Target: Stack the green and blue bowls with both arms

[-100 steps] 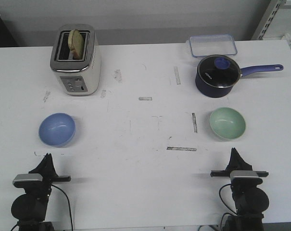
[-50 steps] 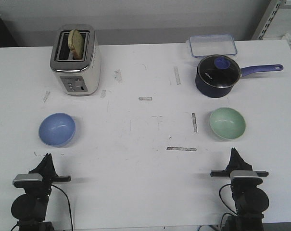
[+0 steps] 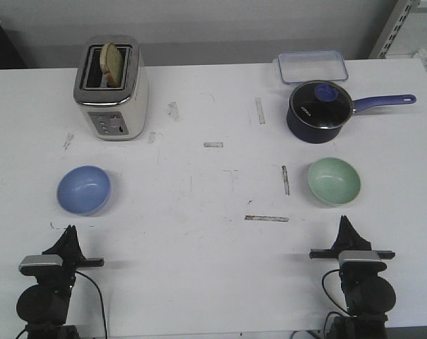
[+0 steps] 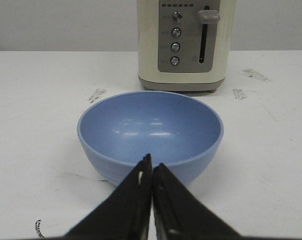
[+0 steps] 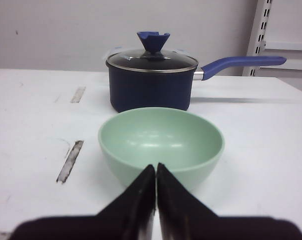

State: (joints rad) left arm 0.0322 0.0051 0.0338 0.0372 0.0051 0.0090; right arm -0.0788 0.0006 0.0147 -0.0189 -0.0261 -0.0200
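Zero progress on the actual stacking so far, as far as I can judge. Both bowls sit separately on the white surface (image 3: pixel 199 191), well apart from each other, and neither is held.

Blue bowl (image 3: pixel 83 189) is on the robot's left side, upright and empty, in front of the toaster (image 3: pixel 111 87) that has a slice of bread (image 3: pixel 112 63) sticking out of it. Left gripper (image 4: pixel 151 170) is parked near the front edge, short of the bowl, with its jaws pressed together. In the left wrist view the tips line up right on the bowl's near wall, but the front view shows a clear gap of bare surface between them, so no contact.

Green bowl (image 3: pixel 334 181) is on the right side, also upright and empty, sitting just in front of the dark blue saucepan (image 3: pixel 320 111) with the glass lid and long handle. There's a clear plastic container (image 3: pixel 310 67) behind that. Right gripper (image 5: pixel 156 175) is in the same state: jaws together, pointed straight at the bowl, not touching it.

So what's left is basically everything: jaws need to open, each arm has to reach forward to its bowl, one bowl gets lifted and carried toward the middle or over to the other, then set inside it. They look the same size, so nesting should go fine if it's centred.
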